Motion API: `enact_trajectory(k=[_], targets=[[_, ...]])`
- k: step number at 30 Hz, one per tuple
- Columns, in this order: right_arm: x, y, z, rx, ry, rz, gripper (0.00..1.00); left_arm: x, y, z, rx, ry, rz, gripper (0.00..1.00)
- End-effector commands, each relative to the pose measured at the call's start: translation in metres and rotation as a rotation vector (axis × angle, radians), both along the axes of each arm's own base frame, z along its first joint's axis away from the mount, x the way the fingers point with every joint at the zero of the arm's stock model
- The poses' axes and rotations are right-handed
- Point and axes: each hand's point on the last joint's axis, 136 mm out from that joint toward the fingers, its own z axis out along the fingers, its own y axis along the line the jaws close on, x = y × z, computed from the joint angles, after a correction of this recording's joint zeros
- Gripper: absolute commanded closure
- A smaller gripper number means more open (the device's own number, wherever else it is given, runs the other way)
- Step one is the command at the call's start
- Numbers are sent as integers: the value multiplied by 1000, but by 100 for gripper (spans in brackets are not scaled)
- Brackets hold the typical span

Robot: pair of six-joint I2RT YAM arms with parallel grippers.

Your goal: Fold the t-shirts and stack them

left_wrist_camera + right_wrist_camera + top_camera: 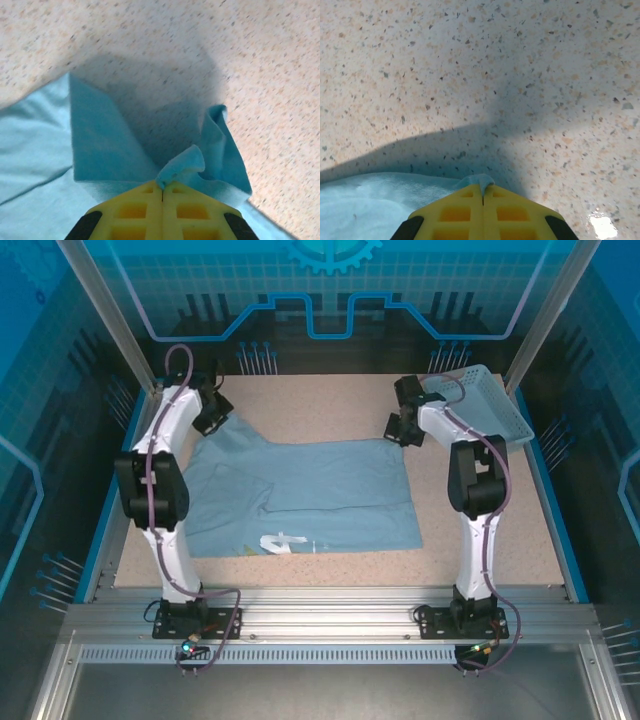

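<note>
Pinching its far corners, your left gripper [162,186] and right gripper [483,189] are clamped on the t-shirt [300,495] spread across the table [500,530]. It looks light and limp, so lift both corners together.

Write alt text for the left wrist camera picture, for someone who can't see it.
The left gripper, its yellow jaws shut, pinches a bunched corner of a pale blue t-shirt. The cloth folds up toward the grip from the left and right. Behind it lies a speckled beige table with a soft shadow on it.
</note>
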Motion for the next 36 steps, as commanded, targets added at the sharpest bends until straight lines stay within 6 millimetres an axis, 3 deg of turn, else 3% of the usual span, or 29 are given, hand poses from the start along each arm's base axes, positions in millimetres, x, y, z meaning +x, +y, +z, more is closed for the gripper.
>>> enact_trajectory(k=[1, 13, 21, 27, 36], targets=[[-2, 4, 27, -3, -99, 57, 100, -26, 4, 9, -8, -18, 22, 100], [-57, -4, 40, 5, -131, 53, 100, -141, 18, 27, 36, -25, 104, 100], [-102, -13, 27, -31, -67, 44, 100, -206, 24, 26, 75, -9, 153, 100], [-131, -16, 19, -31, -42, 47, 100, -241, 20, 8, 53, 28, 174, 100], [-157, -13, 7, -18, 3, 52, 100, -268, 20, -20, 65, 101, 164, 100]])
